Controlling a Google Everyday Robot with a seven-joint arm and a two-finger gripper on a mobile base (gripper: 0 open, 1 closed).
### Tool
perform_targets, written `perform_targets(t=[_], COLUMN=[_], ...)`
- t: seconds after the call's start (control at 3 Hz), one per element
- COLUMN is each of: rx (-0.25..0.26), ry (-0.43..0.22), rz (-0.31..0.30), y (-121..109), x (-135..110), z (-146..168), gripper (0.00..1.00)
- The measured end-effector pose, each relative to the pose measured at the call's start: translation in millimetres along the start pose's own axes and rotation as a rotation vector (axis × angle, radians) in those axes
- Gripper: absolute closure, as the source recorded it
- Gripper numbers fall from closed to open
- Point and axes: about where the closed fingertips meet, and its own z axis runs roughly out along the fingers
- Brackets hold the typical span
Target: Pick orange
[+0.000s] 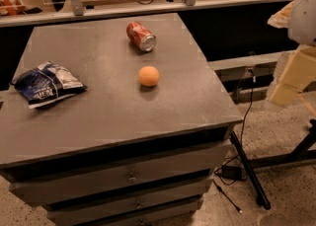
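Well left of the right-edge claw (290, 78), state unclear: the orange (148, 76) on the cabinet top (98, 111).

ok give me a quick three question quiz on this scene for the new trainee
1. Fill the gap: seen from the camera, the gripper hangs beyond the ___ edge of the cabinet top, not over it.
2. True or false: the red soda can stands upright.
3. Which thing lies nearest the orange? A) the blue chip bag B) the red soda can C) the gripper

Key
1. right
2. False: it lies on its side, behind the orange.
3. B
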Motion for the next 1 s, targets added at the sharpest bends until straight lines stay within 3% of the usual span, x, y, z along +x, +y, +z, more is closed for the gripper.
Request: perform_targets(t=[0.33,0.67,1.0], rx=[0.028,0.034,-0.043], ry=[-0.110,-0.326,-0.550], rz=[0.038,0.086,0.059], y=[-15.6,-25.4,-17.6], x=[0.7,-12.7,-57.1], z=[4.4,25.6,51.9], gripper=[0.00,0.00,0.00])
